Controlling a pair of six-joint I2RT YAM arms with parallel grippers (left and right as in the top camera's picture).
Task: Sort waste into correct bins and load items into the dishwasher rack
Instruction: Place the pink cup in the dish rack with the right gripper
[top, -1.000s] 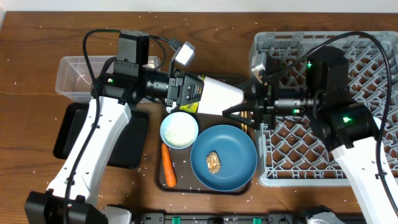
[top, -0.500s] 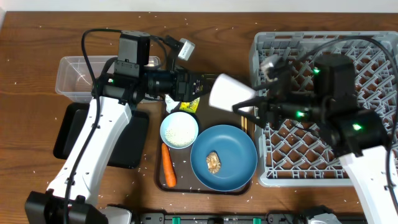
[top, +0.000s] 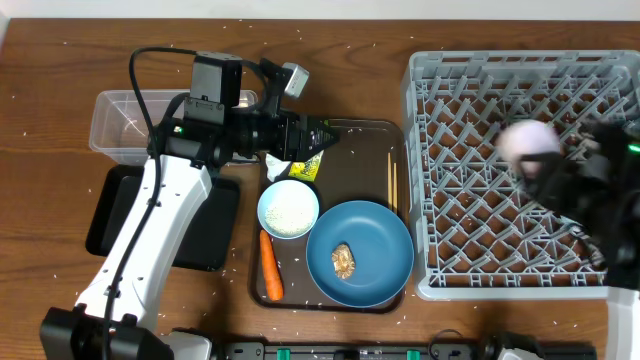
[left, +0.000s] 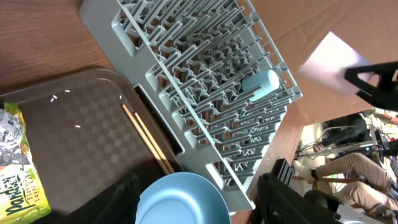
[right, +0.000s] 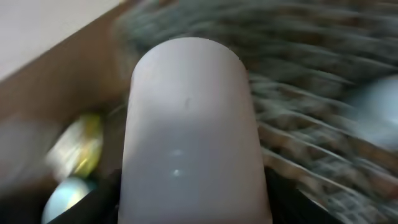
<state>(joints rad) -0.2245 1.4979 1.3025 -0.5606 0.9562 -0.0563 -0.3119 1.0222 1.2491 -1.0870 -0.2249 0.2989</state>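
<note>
Two bins occupy the left end of the table. The clear rectangular plastic tub sits at the rear. The shallow black rectangular tray lies in front of it and is partly covered by the left arm.

The left gripper hangs over the rear left corner of the dark brown serving tray, pointing toward the rack. The left wrist view shows its jaws spread wide with nothing between them.

The small yellow-green wrapper lies on the serving tray, directly beneath that gripper. In front of the wrapper stands the white bowl, upright and holding white rice grains. More grains are scattered over the tabletop.

The orange carrot lies lengthwise at the tray's front left, just beside the bowl and next to the large blue plate. The plate rests flat at the tray's front right. The small brown food lump sits near the plate's centre. The pair of thin wooden chopsticks lies along the tray's right edge, behind the plate.

The dishwasher rack stands to the right of the serving tray, close against it. In the left wrist view, the light blue cup lies on its side among the pegs.

The right gripper is over the right half of the rack, its jaws clamped on the pale pinkish-white cup. Both are motion-blurred in the overhead view. The cup does not touch the pegs.
</note>
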